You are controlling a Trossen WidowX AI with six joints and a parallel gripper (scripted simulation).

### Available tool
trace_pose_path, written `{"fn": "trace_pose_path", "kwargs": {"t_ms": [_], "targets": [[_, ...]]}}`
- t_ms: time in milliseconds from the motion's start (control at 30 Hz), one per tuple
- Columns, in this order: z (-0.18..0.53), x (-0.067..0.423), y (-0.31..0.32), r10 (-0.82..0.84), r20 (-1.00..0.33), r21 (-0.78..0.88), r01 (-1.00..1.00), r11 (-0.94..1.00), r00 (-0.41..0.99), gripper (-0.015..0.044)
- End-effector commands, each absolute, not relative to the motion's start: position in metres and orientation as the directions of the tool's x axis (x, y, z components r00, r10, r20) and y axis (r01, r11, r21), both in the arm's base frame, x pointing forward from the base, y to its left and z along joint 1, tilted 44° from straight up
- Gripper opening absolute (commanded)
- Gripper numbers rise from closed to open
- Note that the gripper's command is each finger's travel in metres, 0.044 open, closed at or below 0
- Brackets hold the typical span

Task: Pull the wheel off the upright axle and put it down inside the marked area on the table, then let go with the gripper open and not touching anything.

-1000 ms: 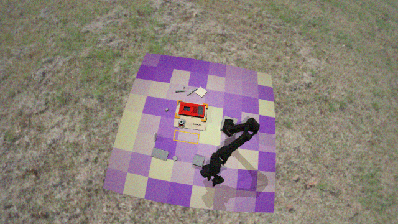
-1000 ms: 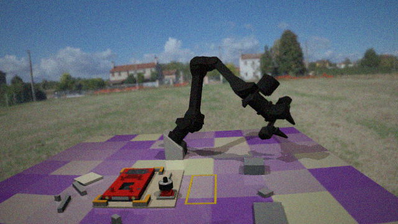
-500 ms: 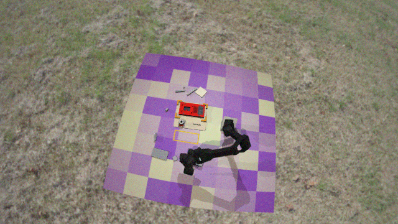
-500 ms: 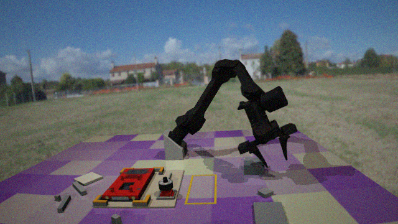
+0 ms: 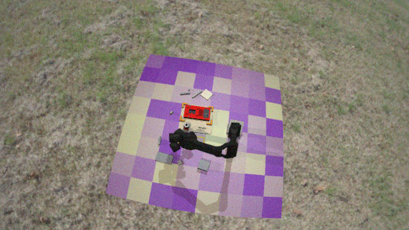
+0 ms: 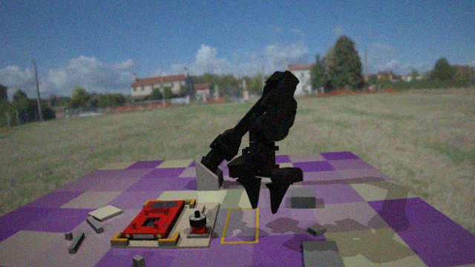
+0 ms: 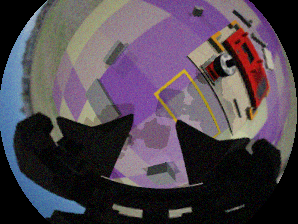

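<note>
The dark wheel (image 5: 186, 126) (image 6: 197, 219) (image 7: 225, 64) sits on the upright axle, on a beige base plate (image 6: 184, 231) next to a red board (image 5: 196, 112) (image 6: 154, 219) (image 7: 245, 52). The marked area is a yellow outline (image 6: 225, 227) (image 7: 169, 83) just right of the plate; in the top view the arm covers most of this outline (image 5: 202, 137). My gripper (image 5: 174, 142) (image 6: 265, 208) (image 7: 154, 120) is open and empty. It hangs above the table with its fingers pointing down, near the right edge of the marked area and apart from the wheel.
Grey blocks lie near the gripper: one (image 5: 204, 165) (image 6: 303, 196) behind it, a flat one (image 5: 164, 157) (image 6: 321, 254) in front, and a small one (image 6: 316, 229) between them. A cream tile (image 5: 206, 94) (image 6: 105, 212) and grey bars (image 5: 185, 93) (image 6: 76, 242) lie beyond the red board. The arm's base (image 5: 235, 127) (image 6: 205, 178) stands behind the marked area.
</note>
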State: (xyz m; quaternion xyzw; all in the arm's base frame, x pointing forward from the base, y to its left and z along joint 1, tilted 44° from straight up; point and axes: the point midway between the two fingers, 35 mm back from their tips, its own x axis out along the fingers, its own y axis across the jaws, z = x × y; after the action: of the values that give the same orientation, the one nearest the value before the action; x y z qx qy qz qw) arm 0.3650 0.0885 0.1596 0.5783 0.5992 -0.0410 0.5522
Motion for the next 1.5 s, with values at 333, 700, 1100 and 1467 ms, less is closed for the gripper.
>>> {"fn": "trace_pose_path", "kwargs": {"t_ms": [333, 700, 1100, 1467], "targets": [[0.082, 0.358, -0.061, 0.683, -0.723, 0.052, 0.993, -0.102, 0.108, 0.03], [0.084, 0.349, -0.059, 0.685, -0.721, 0.045, 0.993, -0.107, 0.106, 0.03], [0.055, 0.355, -0.032, 0.684, -0.722, 0.046, 0.993, -0.107, 0.107, 0.03], [0.031, 0.358, -0.007, 0.686, -0.719, 0.046, 0.993, -0.107, 0.107, 0.03]]}}
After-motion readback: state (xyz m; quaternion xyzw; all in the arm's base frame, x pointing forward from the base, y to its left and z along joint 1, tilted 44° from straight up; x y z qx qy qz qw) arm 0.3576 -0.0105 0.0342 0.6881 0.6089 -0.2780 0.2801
